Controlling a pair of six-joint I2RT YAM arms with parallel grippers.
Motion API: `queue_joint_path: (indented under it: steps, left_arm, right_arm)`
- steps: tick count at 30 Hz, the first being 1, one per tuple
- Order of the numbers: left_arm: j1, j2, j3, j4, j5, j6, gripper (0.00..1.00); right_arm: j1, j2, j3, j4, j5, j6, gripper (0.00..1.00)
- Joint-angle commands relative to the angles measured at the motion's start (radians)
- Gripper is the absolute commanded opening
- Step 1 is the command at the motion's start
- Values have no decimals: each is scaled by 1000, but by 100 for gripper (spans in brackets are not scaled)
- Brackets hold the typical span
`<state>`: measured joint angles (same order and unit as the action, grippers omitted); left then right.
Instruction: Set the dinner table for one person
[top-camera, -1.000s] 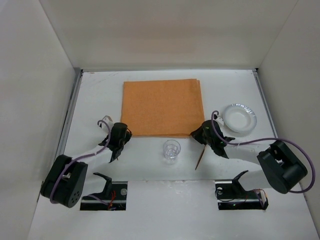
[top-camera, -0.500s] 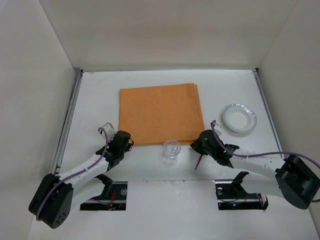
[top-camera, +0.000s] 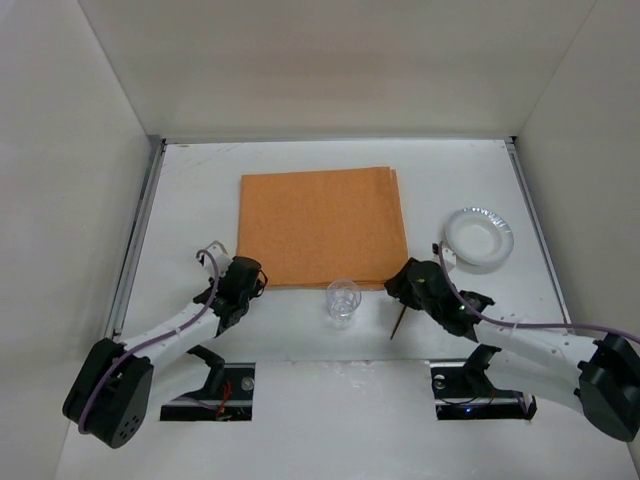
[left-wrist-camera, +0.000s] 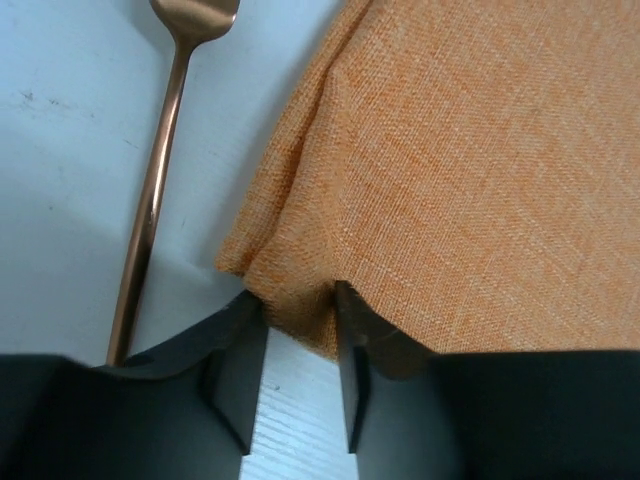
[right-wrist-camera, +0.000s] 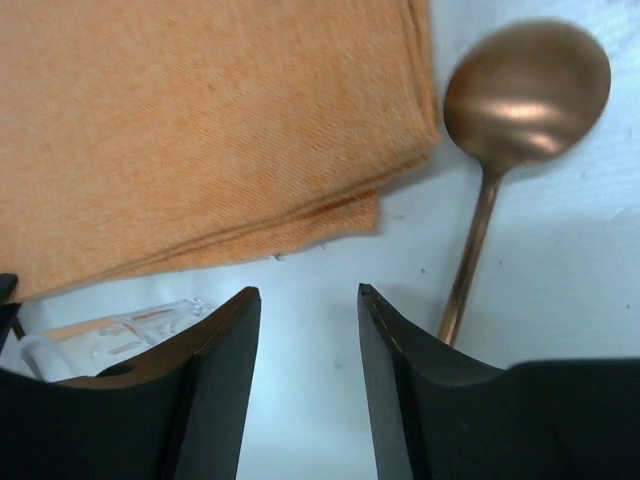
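On the white dinner table (top-camera: 195, 190) lies an orange placemat (top-camera: 322, 228). My left gripper (top-camera: 243, 283) is at its near left corner. In the left wrist view the left gripper (left-wrist-camera: 298, 300) stands open, and the bunched corner of the placemat (left-wrist-camera: 470, 170) still lies between the fingertips. A copper fork (left-wrist-camera: 160, 180) rests just left of that corner. My right gripper (top-camera: 415, 283) is at the near right corner. In the right wrist view the right gripper (right-wrist-camera: 307, 292) is open over bare table, the placemat (right-wrist-camera: 200, 130) just beyond its tips. A copper spoon (right-wrist-camera: 525, 80) lies to the right.
A clear glass (top-camera: 342, 300) stands just in front of the placemat's near edge, between the two grippers. A white bowl (top-camera: 479, 237) sits at the right. The spoon's handle (top-camera: 398, 323) points toward the arm bases. Metal rails run along the table's left and right edges.
The placemat slid slightly left and toward the arms, both grippers then shut on its near corners. Both grippers have now opened and the right one has let its corner go.
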<state>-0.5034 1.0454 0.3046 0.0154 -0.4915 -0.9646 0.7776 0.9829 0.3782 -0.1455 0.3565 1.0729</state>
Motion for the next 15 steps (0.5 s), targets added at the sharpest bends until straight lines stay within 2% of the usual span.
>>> queue_joint_path:
  steps: [1,4,9,12,15]
  left_arm:
    - [12,-76,-16,-66,-31,33,37]
    - [4,-215,-35,-94,-35,67,49]
    - [7,-413,-29,-111,-41,90,51]
    - [9,-424,-6,-46,-32,112,49]
    - [-13,-351,7,96,-18,145,46]
  right_arm:
    - [-40,-39,85,7,68,-82,51]
    - [-109,-55,120,20,59,-122,54]
    - [-220,-90,145,43,64,-156,66]
    - [-313,-137,120,47,61,-131,72]
    - [-450,-188,79,26,56,-93,72]
